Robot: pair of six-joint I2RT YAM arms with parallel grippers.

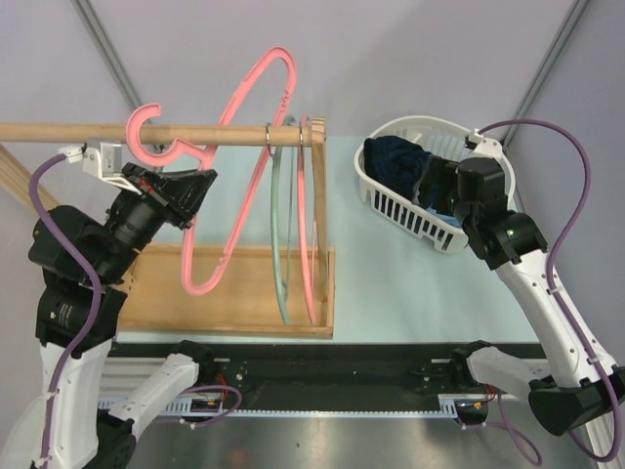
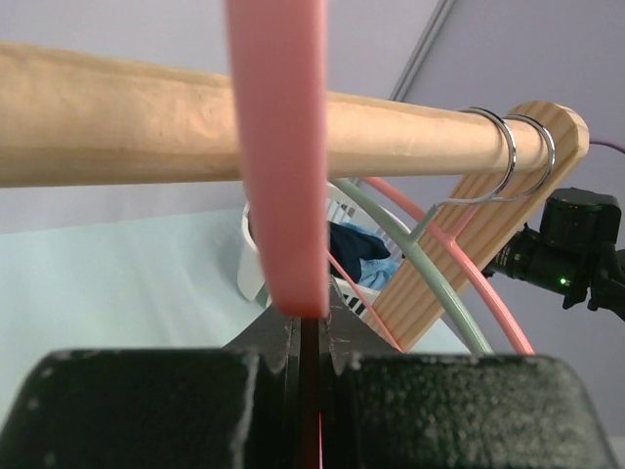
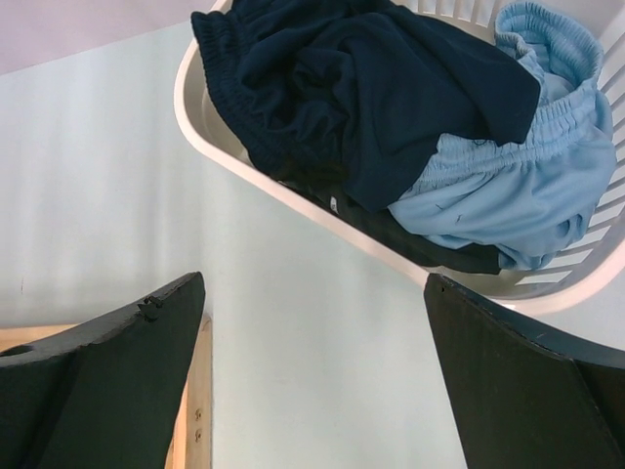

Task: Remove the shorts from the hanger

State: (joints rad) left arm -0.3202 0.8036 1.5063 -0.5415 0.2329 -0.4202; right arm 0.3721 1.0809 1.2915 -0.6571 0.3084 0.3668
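Observation:
A bare pink hanger (image 1: 234, 176) hangs tilted at the wooden rod (image 1: 59, 132), its hook lying across the rod. My left gripper (image 1: 198, 188) is shut on the hanger near its neck; in the left wrist view the pink bar (image 2: 278, 147) rises from the closed left gripper (image 2: 311, 327). The shorts lie piled in the white basket (image 1: 391, 210): a dark navy pair (image 3: 371, 88) on top and a light blue pair (image 3: 527, 176) beside it. My right gripper (image 3: 312, 293) hovers open just outside the basket's rim (image 3: 195, 107), with nothing between its fingers.
A green hanger (image 1: 281, 244) and another pink hanger (image 1: 311, 244) hang bare from rings at the rod's right end. The wooden stand's base (image 1: 234, 318) lies on the table under them. The basket sits at the back right.

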